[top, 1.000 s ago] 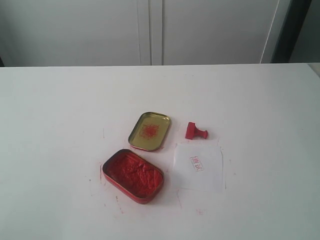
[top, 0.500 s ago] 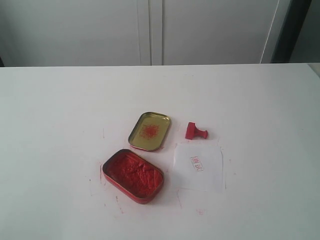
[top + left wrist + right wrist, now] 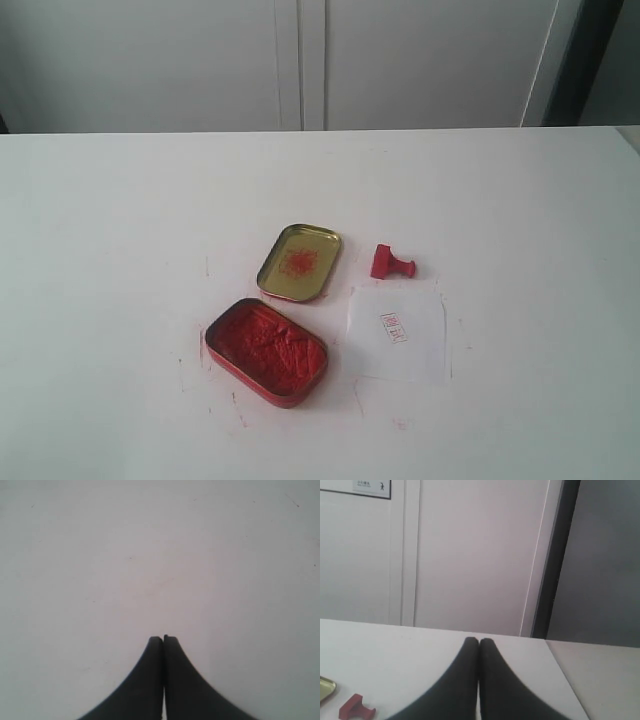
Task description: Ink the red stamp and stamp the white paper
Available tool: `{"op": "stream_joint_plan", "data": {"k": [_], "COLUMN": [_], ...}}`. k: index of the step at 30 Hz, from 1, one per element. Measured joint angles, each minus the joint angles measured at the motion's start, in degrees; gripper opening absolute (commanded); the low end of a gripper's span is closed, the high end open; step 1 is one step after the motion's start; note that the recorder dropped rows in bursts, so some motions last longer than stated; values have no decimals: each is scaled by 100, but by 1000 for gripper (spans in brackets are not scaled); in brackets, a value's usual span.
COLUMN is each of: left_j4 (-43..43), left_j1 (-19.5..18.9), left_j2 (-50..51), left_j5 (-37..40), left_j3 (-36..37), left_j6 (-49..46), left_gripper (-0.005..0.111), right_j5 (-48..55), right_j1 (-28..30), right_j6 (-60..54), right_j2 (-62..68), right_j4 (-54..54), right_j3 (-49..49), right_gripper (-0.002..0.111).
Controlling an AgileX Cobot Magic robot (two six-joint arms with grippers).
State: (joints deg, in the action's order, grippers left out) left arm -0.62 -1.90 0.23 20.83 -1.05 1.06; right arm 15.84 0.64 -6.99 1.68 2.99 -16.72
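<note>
The red stamp (image 3: 391,262) lies on its side on the white table, just behind the white paper (image 3: 397,333). A small red imprint (image 3: 393,328) shows on the paper. The stamp (image 3: 356,708) also shows at the edge of the right wrist view, well away from my right gripper (image 3: 479,640), which is shut and empty. My left gripper (image 3: 163,638) is shut too, with only bare tabletop in front of it. Neither arm appears in the exterior view.
An open red tin of lumpy ink paste (image 3: 267,350) sits left of the paper. Its gold lid (image 3: 299,262) lies behind it, inside up, with a red smear; a corner of this gold lid (image 3: 326,689) shows in the right wrist view. Grey cabinet doors (image 3: 300,60) stand behind the table.
</note>
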Motion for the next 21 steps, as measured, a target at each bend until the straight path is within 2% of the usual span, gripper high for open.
{"op": "stream_joint_plan", "data": {"k": [11,21], "left_j4": [0,0], "left_j1": [0,0], "left_j2": [0,0], "left_j5": [0,0], "left_j3": [0,0], "left_j6": [0,0], "left_gripper": [0,0], "right_j5": [-47,-55], "right_j1": [0,0], "right_j6": [0,0], "right_j2": [-145,-145], "right_j4": [0,0], "right_j3": [31,915], "right_gripper": [0,0]}}
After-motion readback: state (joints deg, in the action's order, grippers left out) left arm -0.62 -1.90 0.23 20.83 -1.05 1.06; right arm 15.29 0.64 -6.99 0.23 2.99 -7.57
